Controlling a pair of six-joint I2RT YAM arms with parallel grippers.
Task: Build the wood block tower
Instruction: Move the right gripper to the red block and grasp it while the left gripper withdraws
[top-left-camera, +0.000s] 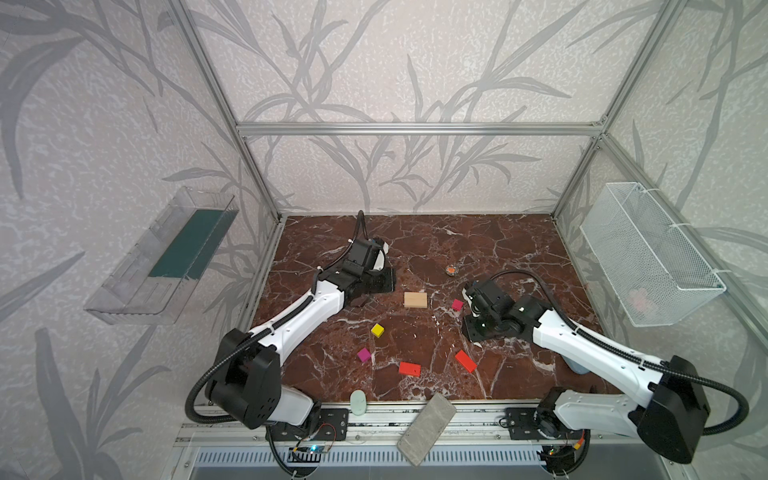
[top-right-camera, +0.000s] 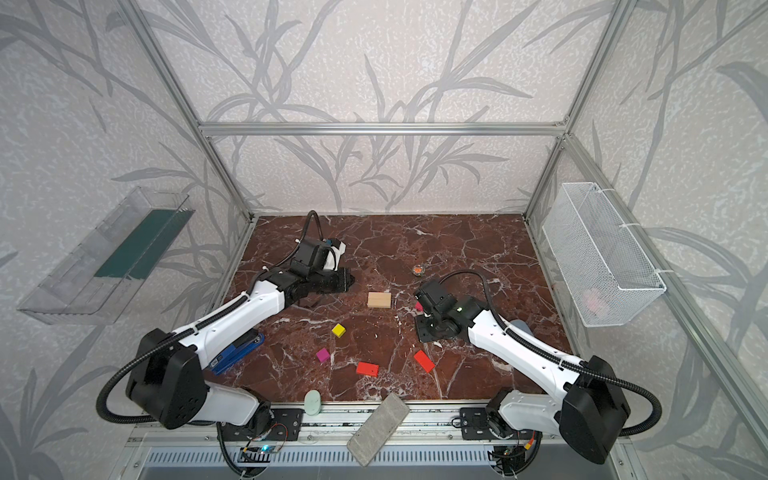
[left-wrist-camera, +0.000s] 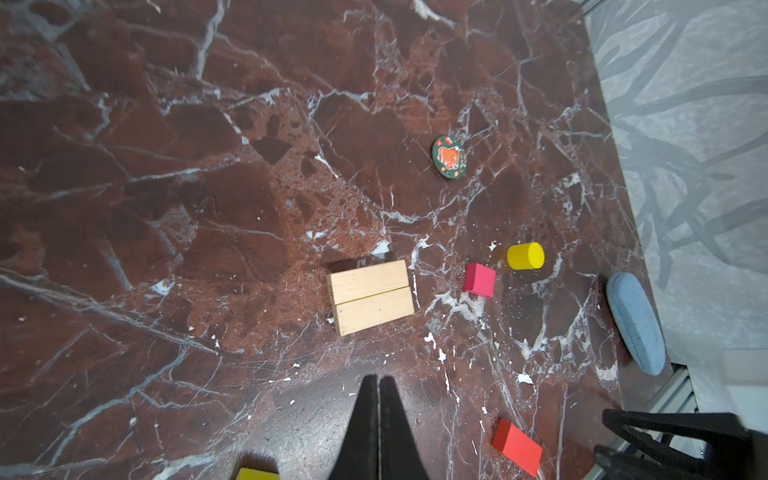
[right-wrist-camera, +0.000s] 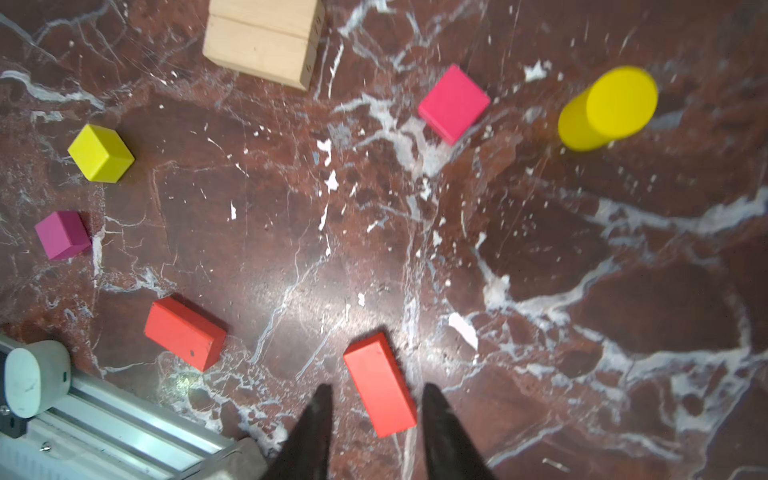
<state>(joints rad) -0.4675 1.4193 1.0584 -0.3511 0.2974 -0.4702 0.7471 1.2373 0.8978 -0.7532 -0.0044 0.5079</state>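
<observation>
Left hand (left-wrist-camera: 379, 382) is shown at the left rear of the marble tabletop (top-left-camera: 498, 241) with its two black fingers pressed together and nothing between them; in the left wrist view the fingertips are directed toward the tan bars (top-left-camera: 415, 300), from which they are kept apart. Beneath the left arm a blue stapler (top-right-camera: 237, 353) is seen in a top view. To its right, a magenta cube (top-left-camera: 364, 354) and a yellow cube (top-left-camera: 377, 330) are placed near each other but not touching, and a red block (top-left-camera: 409, 368) is laid flat closer to the front edge. At the centre the two tan bars are set side by side, long faces touching, with nothing carried on them. A round green token (top-left-camera: 451, 270) is seen behind them to the right. A second red block (top-left-camera: 465, 360) is laid flat right of centre, and a second magenta cube (top-left-camera: 457, 305) is found just beside the right hand (right-wrist-camera: 376, 390). The yellow cylinder (right-wrist-camera: 606, 108) is shown only in the wrist views, being hidden by the right arm in both top views. The right hand's fingers are held apart; in the right wrist view the second red block is framed between them with a gap on either side, ungripped. A grey stone brick (top-left-camera: 426, 428) is laid across the front rail.
</observation>
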